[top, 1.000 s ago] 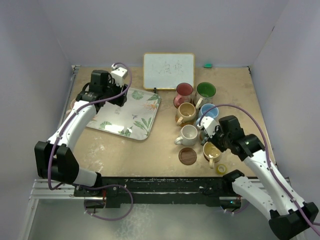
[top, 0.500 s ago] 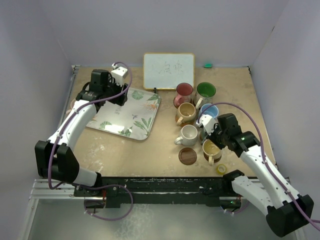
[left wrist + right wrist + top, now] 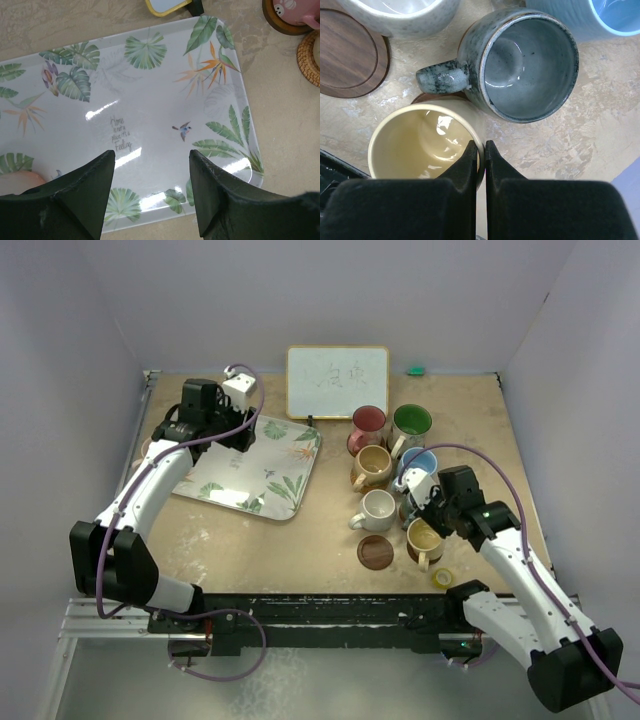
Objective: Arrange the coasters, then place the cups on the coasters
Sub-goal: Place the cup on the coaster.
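My right gripper [image 3: 480, 145] is shut on the rim of the yellow cup [image 3: 420, 145], one finger inside and one outside. A brown sliver of a coaster [image 3: 427, 96] shows at that cup's far edge. The grey cup [image 3: 525, 65] stands just beyond it, touching or nearly so. From above, the yellow cup [image 3: 424, 540] sits at the near right of the cup cluster, under my right gripper [image 3: 432, 524]. A bare dark wooden coaster [image 3: 376, 551] lies to its left. My left gripper [image 3: 150, 165] hangs open over the leaf-patterned tray [image 3: 150, 90], holding nothing.
Red [image 3: 368, 423], green [image 3: 411, 423], tan [image 3: 372, 465], blue [image 3: 420, 462] and white [image 3: 378, 508] cups stand in the cluster. A small whiteboard [image 3: 338, 382] stands at the back. A yellow tape roll [image 3: 442, 577] lies near the front edge.
My right gripper has shifted slightly away from the front edge, still shut on the yellow cup. The left arm has not moved.
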Motion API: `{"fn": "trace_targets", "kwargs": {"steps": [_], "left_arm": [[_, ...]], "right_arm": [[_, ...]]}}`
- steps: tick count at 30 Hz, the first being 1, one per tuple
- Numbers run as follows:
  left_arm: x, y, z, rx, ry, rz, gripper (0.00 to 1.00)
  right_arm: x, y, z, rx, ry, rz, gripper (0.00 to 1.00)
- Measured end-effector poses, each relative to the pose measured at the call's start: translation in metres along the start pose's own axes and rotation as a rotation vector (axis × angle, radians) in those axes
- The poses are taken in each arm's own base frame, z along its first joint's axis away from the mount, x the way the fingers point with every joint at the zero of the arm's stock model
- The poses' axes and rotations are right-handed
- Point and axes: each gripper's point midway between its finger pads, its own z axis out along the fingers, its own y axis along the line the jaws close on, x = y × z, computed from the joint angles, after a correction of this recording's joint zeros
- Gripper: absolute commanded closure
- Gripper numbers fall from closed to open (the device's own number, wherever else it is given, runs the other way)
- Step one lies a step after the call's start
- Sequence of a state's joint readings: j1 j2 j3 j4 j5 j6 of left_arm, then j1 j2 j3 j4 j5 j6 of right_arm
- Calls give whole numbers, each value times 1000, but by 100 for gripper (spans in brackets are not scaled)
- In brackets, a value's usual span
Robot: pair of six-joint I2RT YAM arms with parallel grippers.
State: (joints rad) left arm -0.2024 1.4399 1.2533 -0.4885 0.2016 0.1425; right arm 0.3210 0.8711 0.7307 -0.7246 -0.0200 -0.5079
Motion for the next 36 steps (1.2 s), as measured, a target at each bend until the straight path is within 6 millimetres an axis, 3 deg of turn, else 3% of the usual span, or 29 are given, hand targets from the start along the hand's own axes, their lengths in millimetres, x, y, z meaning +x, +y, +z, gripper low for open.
{"fn": "trace_targets", "kwargs": {"steps": [8, 26, 36], "left_arm": [[0, -1, 0, 4, -1, 0, 42], [-6, -1, -7, 2, -24, 5, 41], [-7, -2, -8, 6, -29, 6, 41]], "right_arm": [[2, -1, 1, 4, 8, 10, 100], [20, -9, 4, 23, 112, 19, 86], [27, -6, 2, -5, 150, -22, 71]]}}
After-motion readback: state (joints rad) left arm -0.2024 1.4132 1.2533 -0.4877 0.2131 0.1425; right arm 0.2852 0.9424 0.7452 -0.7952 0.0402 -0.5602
